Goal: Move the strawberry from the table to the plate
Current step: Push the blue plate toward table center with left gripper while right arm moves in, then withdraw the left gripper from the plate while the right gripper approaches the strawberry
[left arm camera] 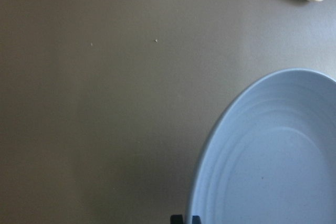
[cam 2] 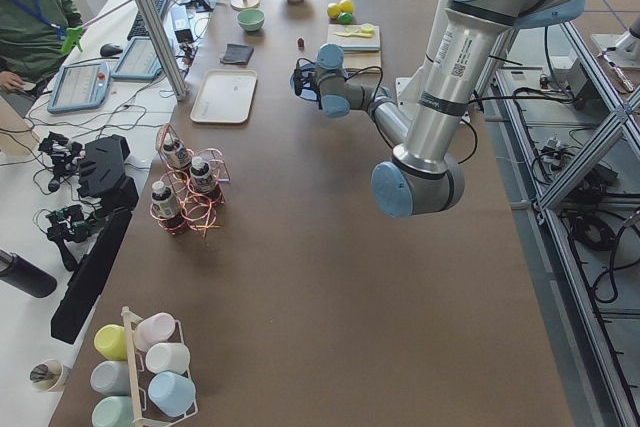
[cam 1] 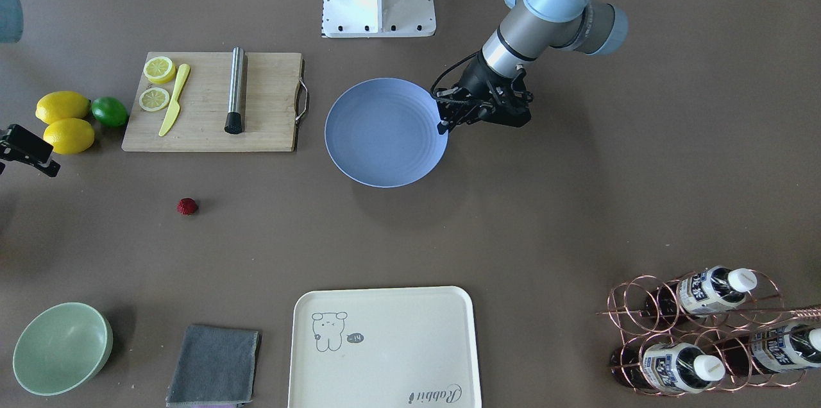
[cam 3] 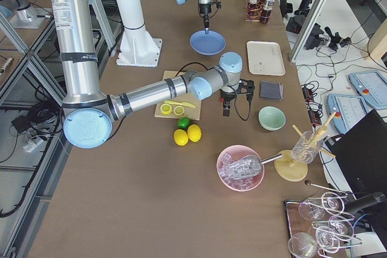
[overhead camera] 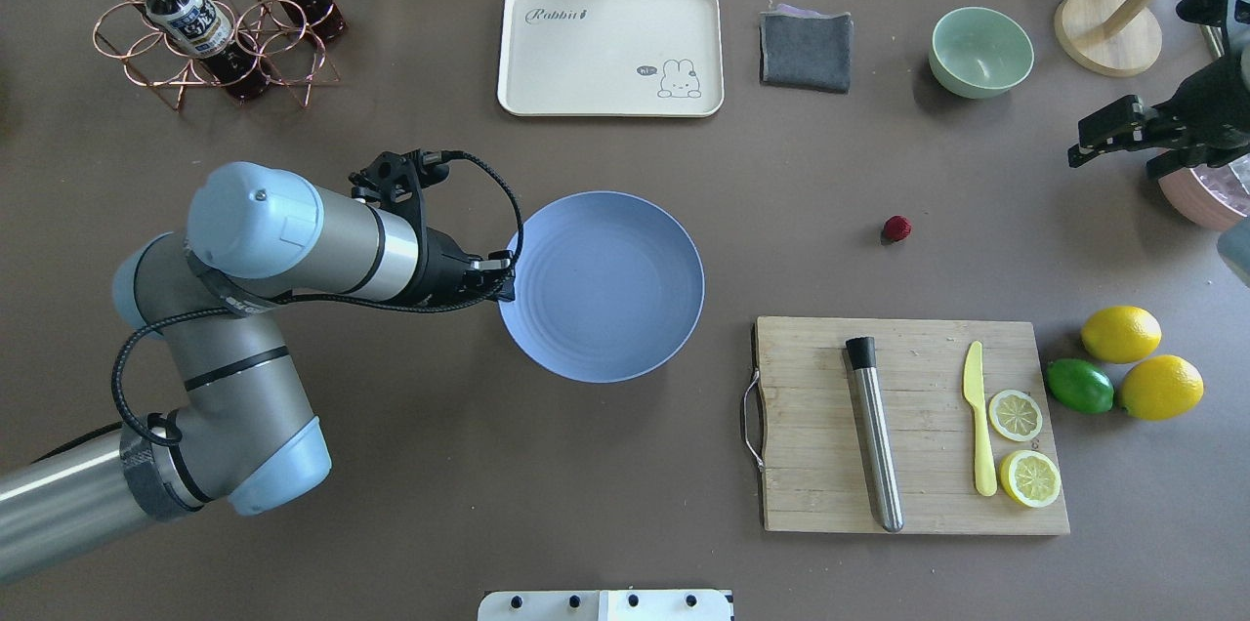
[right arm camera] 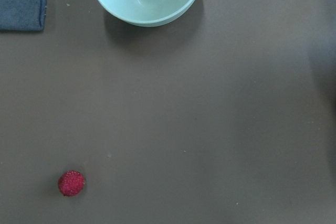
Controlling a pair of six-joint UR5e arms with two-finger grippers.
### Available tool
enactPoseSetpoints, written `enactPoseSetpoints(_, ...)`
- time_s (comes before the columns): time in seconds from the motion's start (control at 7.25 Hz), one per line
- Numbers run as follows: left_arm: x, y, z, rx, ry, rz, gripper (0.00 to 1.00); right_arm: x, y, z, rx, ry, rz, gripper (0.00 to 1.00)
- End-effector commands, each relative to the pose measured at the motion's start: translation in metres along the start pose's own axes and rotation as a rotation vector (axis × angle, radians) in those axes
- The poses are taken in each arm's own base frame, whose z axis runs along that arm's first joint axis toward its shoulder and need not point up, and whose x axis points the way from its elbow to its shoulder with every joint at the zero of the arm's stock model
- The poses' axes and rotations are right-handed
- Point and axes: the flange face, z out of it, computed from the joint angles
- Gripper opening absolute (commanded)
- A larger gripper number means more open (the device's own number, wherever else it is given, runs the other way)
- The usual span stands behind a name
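The strawberry (cam 1: 187,206) (overhead camera: 896,228) lies alone on the brown table (overhead camera: 781,191), between the cutting board and the green bowl. It shows small at the lower left of the right wrist view (right arm camera: 71,183). The blue-grey plate (cam 1: 385,138) (overhead camera: 605,289) (left arm camera: 273,156) is held empty above mid-table. My left gripper (cam 1: 444,126) (overhead camera: 503,284) holds the plate's rim on the left arm's side, its tips (left arm camera: 185,219) close together, shut. My right gripper (overhead camera: 1084,152) (cam 1: 25,151) hovers high, off to the side of the strawberry, apparently open and holding nothing.
A wooden cutting board (overhead camera: 913,426) carries a steel cylinder, a yellow knife and two lemon slices. Two lemons and a lime (overhead camera: 1079,385) lie beside it. A green bowl (overhead camera: 980,51), grey cloth (overhead camera: 806,50), cream tray (overhead camera: 610,50) and bottle rack (overhead camera: 210,16) line the far edge.
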Motion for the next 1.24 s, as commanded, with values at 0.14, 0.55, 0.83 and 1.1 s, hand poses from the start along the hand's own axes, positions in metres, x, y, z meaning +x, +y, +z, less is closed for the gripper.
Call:
enactPoseSetpoints(0.14,0.005,0.045,0.049,0.044,-0.039,-0.011,0.00,-0.072,0.009,0.028,0.007,0.007,0.052,1.00)
enactPoseSetpoints(0.55,-0.009,0.042,0.058,0.048,-0.068,-0.011,0.00,-0.080,0.017,0.039,-0.009,0.014,0.049,1.00)
enactPoseSetpoints(0.83,-0.013,0.035,0.055,0.059,-0.071,-0.017,0.99,-0.082,0.020,0.044,-0.008,0.023,0.045,1.00)
enactPoseSetpoints(1.1,-0.020,0.010,0.031,0.092,-0.038,-0.026,0.98,-0.088,0.025,0.051,-0.019,0.026,0.048,1.00)
